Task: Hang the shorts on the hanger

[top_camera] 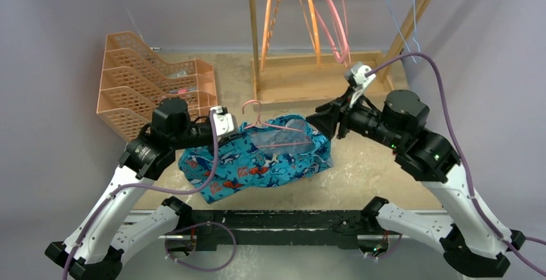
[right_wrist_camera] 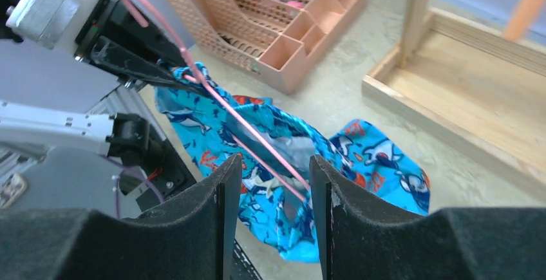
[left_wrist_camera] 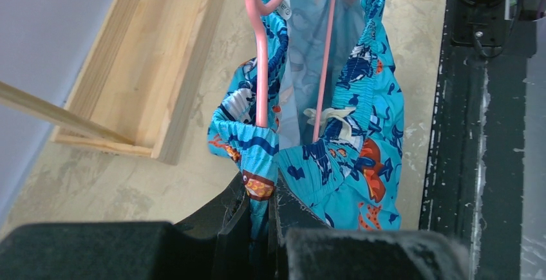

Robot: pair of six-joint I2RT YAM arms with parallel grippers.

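- My left gripper (left_wrist_camera: 261,197) is clamped on the waistband of the shark-print shorts (left_wrist_camera: 376,119). The pink hanger (left_wrist_camera: 261,67) runs inside them, just ahead of its jaws.
- My right gripper (right_wrist_camera: 273,183) is parted and empty, with the shorts just beyond its tips.
- I'd hold the left firm and pull the waistband evenly over the hanger.

I am seeing soft, even, bright light with faint shadows; near foregrounds are blurring slightly in my wrist views.

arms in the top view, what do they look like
Both the left arm and right arm have white links with bulky black joints. A purple cable loops along each. The left gripper and right gripper have matte black fingers, with a white camera block at each wrist.
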